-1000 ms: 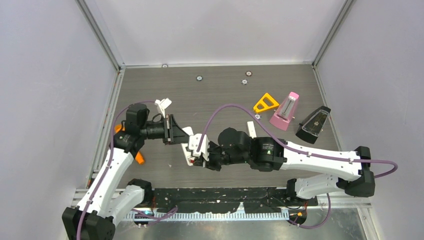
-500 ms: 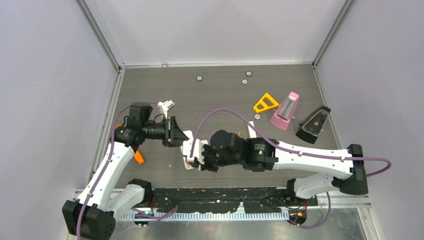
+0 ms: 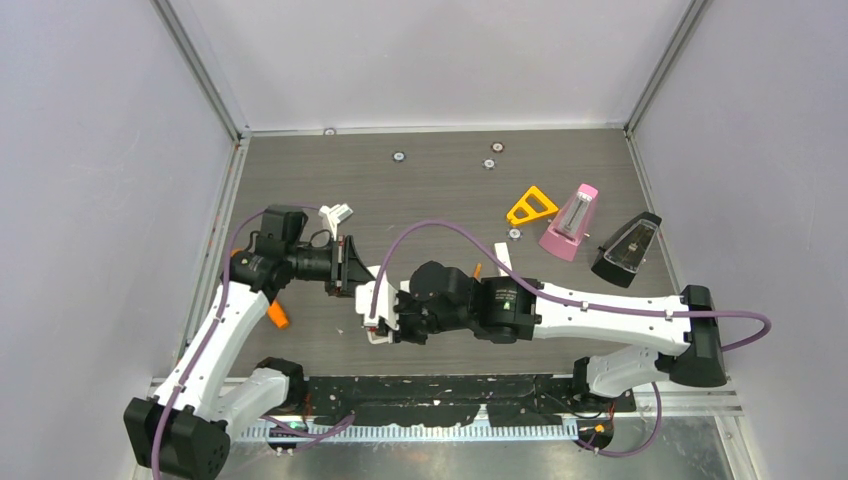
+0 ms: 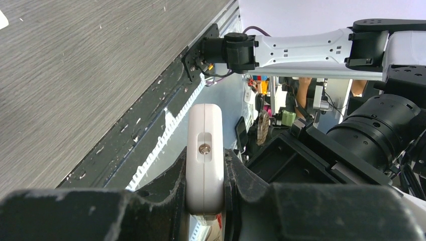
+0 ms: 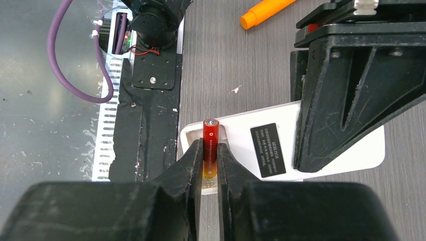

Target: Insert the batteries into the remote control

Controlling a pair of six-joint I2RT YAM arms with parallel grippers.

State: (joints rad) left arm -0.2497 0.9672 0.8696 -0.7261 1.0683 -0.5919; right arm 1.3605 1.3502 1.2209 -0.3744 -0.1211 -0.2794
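Change since earlier frame: the right arm has shifted slightly leftward, and the left arm has barely moved, so the meeting point of the two grippers is still about where it was.
Left gripper (image 4: 204,168): pressed onto the remote control (image 5: 326,145), fingers clamped on both flat faces, holding it off the table surface with one thin edge facing the wrist camera.
Remote control, detail: white body; a black label faces the right wrist camera; a small round metal fitting shows in a slot on the thin edge.
Right gripper (image 5: 209,150): pinching the orange-red battery (image 5: 211,138) about its lower half, upper end free.
Battery position: upright between the fingers, its capped end level with the notched corner of the remote control, just beside the end edge. Whether it touches the casing cannot be told.
Other batteries: not identifiable in these views.
Orange marker (image 5: 266,11): lying on the table beyond the left gripper, well apart from the battery.
Far right of table: yellow triangle (image 3: 531,207), pink metronome (image 3: 570,224) and black metronome (image 3: 627,250), grouped together, well apart from both grippers.
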